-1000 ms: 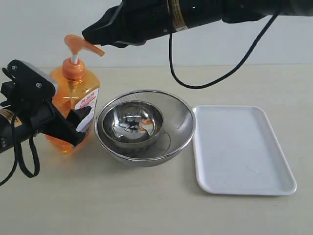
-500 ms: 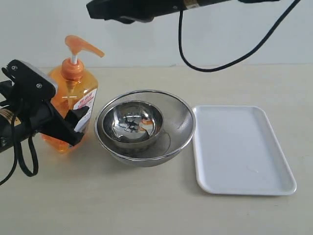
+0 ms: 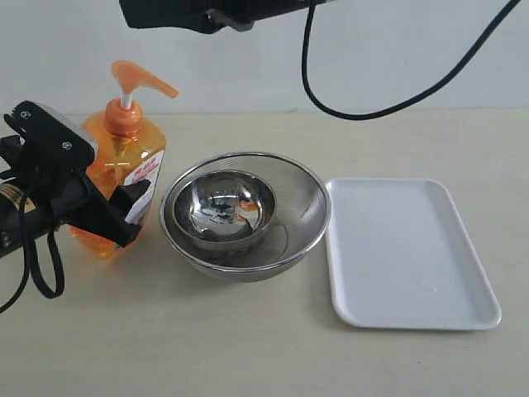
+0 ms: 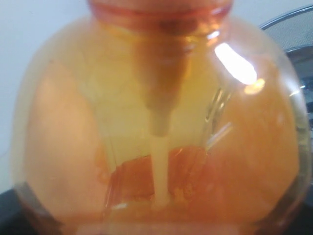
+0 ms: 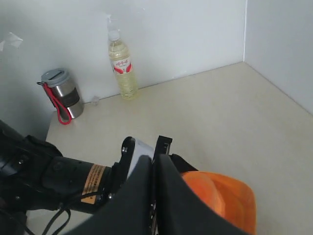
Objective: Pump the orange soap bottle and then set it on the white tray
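The orange soap bottle (image 3: 124,169) stands upright on the table, left of the bowls, with its pump head (image 3: 140,78) raised. My left gripper (image 3: 124,208) is shut on the bottle's lower body, one black finger (image 3: 139,197) crossing the label. In the left wrist view the translucent orange soap bottle (image 4: 156,122) fills the frame. My right gripper (image 3: 132,15) is shut and holds nothing, hanging well above the pump head. Its closed right gripper (image 5: 154,160) shows over the pump head (image 5: 220,196) in the right wrist view. The white tray (image 3: 413,252) lies bare at the right.
Two nested steel bowls (image 3: 285,219) sit between bottle and tray, close to both. A black cable (image 3: 372,103) droops from the right arm over the back of the table. A drink bottle (image 5: 122,66) and a steel cup (image 5: 63,93) stand by the far wall.
My right gripper has risen from the pump head's nozzle to the top of the view and drifted left. The bottle and left gripper stay almost where they were.
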`<action>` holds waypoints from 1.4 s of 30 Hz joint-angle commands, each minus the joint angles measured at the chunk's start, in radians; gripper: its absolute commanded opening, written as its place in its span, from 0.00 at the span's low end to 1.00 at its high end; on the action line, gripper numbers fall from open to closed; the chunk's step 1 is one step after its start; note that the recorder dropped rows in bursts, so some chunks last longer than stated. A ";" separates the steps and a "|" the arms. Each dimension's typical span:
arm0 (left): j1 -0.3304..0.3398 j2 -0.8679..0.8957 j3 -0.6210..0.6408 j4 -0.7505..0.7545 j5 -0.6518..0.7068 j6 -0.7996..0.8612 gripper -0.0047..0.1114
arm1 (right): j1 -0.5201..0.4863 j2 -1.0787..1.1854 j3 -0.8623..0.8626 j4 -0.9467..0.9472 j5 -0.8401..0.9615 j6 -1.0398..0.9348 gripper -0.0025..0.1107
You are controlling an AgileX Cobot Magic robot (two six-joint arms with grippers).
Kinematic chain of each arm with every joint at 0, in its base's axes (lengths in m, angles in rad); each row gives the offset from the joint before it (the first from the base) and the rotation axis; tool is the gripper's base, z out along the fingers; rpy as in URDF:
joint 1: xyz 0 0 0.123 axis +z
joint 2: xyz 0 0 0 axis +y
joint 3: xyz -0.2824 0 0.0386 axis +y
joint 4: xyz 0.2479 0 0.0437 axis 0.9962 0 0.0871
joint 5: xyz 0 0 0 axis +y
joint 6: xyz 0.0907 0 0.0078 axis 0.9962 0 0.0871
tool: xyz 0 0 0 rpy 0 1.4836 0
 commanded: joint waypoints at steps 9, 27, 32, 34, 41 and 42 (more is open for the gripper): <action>-0.005 -0.012 -0.019 -0.003 -0.068 -0.014 0.14 | 0.041 0.072 -0.003 0.004 0.053 -0.021 0.02; -0.005 -0.012 -0.019 0.000 -0.071 -0.020 0.14 | 0.044 0.095 -0.003 0.004 0.155 -0.040 0.02; -0.005 -0.012 -0.019 0.000 -0.071 -0.020 0.14 | 0.044 0.115 -0.003 0.004 0.144 -0.044 0.02; -0.005 -0.012 -0.019 0.000 -0.073 -0.020 0.14 | 0.044 0.121 -0.003 0.004 0.139 -0.044 0.02; -0.005 -0.012 -0.019 0.044 -0.085 -0.060 0.14 | 0.044 0.133 -0.003 0.004 0.120 -0.044 0.02; -0.005 -0.012 -0.019 0.044 -0.085 -0.064 0.14 | 0.044 0.133 -0.003 0.004 0.118 -0.044 0.02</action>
